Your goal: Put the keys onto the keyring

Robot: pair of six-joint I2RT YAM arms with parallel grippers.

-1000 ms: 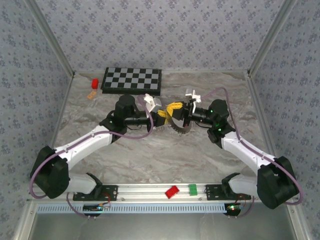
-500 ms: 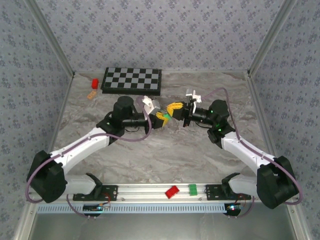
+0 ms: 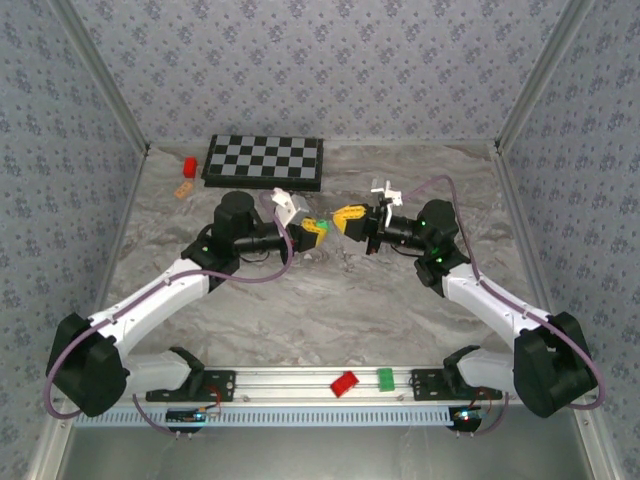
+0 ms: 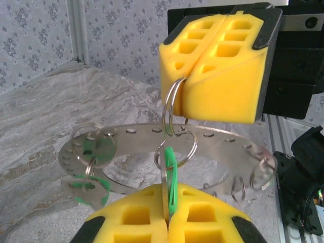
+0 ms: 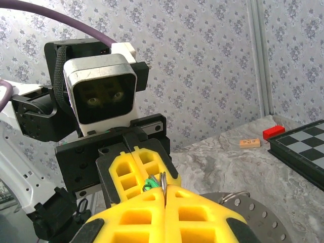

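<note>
We see the two arms reaching in from the lower corners of the top view, elbows out, their tips meeting nose to nose just above the middle of the frame over the marbled table [image 3: 330,310]; the whole move turns on that small gap. In the left wrist view the left claw [image 4: 167,215] sits at the bottom edge, pinched tight on a key [image 4: 171,172], which stands edge-on with its long axis running straight up the frame, green head uppermost and a small loop [image 4: 188,147] on that head; directly above it, upper right of centre, the right claw [image 4: 188,73] is clamped on a thin wire loop [image 4: 171,109] that hangs down toward the key's head. The keyring [image 4: 223,144], a flat grey band with holes, arcs across the middle of that frame behind both loops; a second key [image 4: 85,185] already dangles from it at lower left. We judge the left claw is nearer to the key's head and must lift it upward into the hanging loop; we cannot tell whether the two loops are touching or already linked.
</note>
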